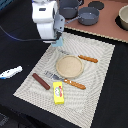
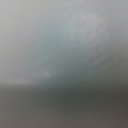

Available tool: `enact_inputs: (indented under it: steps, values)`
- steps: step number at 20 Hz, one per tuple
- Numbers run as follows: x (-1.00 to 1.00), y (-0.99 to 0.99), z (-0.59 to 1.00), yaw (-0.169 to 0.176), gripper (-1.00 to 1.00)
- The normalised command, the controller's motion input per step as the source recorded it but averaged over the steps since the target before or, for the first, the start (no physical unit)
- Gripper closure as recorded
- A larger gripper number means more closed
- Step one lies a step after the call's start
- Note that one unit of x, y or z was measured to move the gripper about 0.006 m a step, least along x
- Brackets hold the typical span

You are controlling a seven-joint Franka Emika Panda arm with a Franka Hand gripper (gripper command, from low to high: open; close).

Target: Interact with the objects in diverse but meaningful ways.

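Ext. view: tan round plate (image 1: 68,65) sits near centre of a pale woven mat (image 1: 95,80), on a dark table (image 1: 15,35). All positions below ref. the plate, in ext. view terms.

Yellow box w/ red-green label (image 1: 59,93): below plate, toward ext. view's left, lying flat on mat, apart from plate. Dark brown sausage (image 1: 41,81): further to ext. view's left of plate, on mat, lying diagonal, well apart from the box. One orange-handled utensil (image 1: 88,59) lies just beside plate's upper edge on ext. view's right. Second orange-handled utensil (image 1: 74,83) lies just below plate, metal end pointing to ext. view's left. Can't tell fork from knife at this res.

Gripper (image 1: 59,44): white arm body above plate toward ext. view's left, held above mat's far edge. A pale blue item (image 1: 62,50) shows just under it, partly hidden by arm; shape not clear. Jaw state: cannot tell. Fingers are blocked by the arm body in ext. view, and whether they touch the pale blue item is not visible.

Wrist view: blurred grey-teal field only, no edges or objs readable. No use for jaw check.

Off mat: white-blue item (image 1: 11,72) on table, far to ext. view's left of plate. Dark grey pots (image 1: 88,15) on a tan board (image 1: 107,25) beyond plate, far side.
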Motion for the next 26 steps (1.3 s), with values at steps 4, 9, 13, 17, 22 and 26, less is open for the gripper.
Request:
enact_inputs:
  steps: [4,9,13,17,22,26]
  values:
    - [0.95,0.39,0.14,-0.002,1.00]
    - [0.93,0.44,0.09,0.000,1.00]
    - [0.87,0.49,0.05,0.000,1.00]
    - [0.68,0.49,0.02,0.000,1.00]
    - [0.46,0.38,0.01,0.000,1.00]
    - [0.23,0.20,0.58,0.000,-1.00]
